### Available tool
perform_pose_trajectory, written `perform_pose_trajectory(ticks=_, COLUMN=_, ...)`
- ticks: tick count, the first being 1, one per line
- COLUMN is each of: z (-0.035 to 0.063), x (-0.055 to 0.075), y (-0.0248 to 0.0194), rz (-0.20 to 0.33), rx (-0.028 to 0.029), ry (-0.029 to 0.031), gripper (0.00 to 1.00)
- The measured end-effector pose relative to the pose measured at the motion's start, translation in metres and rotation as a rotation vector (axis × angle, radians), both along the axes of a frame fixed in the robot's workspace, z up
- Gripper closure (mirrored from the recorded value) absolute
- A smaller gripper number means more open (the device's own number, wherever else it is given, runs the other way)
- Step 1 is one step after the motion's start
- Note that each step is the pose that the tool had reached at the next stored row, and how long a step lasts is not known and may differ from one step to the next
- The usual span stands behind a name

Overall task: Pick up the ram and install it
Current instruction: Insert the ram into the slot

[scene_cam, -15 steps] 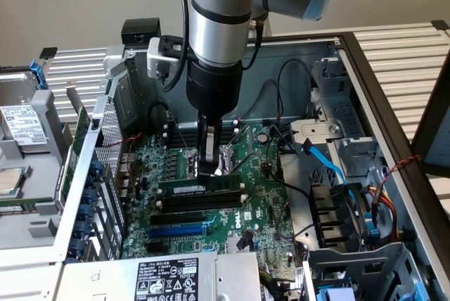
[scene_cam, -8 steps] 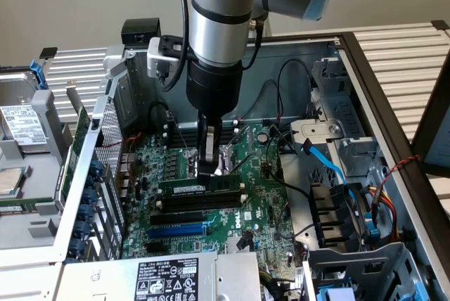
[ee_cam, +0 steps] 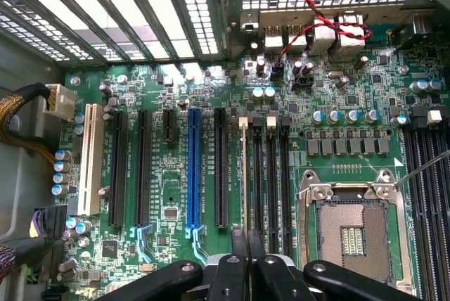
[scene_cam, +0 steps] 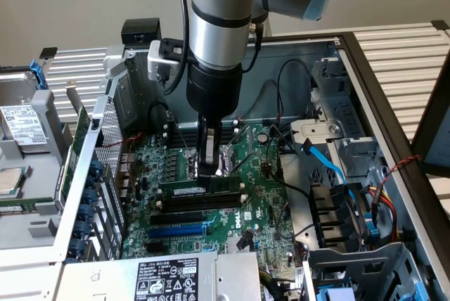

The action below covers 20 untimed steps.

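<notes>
In the exterior view, the motherboard (scene_cam: 260,195) lies flat in the case (scene_cam: 295,58). The ram (scene_cam: 190,190) stands on edge near the board's middle, clamped between the fingertips of the gripper (scene_cam: 209,171) above it. From the ram, the memory slots (scene_cam: 197,215), expansion slot (scene_cam: 179,231) and power supply (scene_cam: 169,276) follow at six o'clock. A drive (scene_cam: 21,125) lies at nine o'clock, outside the case.

Black slots (scene_cam: 191,207) hard beside ram (scene_cam: 190,190); loose cables (scene_cam: 328,164) toward exterior view's right
</notes>
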State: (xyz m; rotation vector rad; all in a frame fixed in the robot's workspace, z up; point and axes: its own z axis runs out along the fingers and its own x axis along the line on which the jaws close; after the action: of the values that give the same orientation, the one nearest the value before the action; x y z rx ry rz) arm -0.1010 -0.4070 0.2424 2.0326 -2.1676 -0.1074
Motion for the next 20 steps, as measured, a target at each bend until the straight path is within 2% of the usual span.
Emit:
perform_pose_trajectory(ticks=11, z=-0.002, x=0.0002, y=0.0001, rz=0.0, rx=0.0001, ry=0.0, gripper=0.88)
perform_pose_trajectory(ticks=14, z=-0.0021, x=0.0003, y=0.0024, rz=0.0, rx=-0.0001, ry=-0.0001, gripper=0.88)
perform_pose_trajectory(ticks=20, z=-0.0021, x=0.0003, y=0.0025, rz=0.0, rx=-0.0002, ry=-0.0001, gripper=0.88)
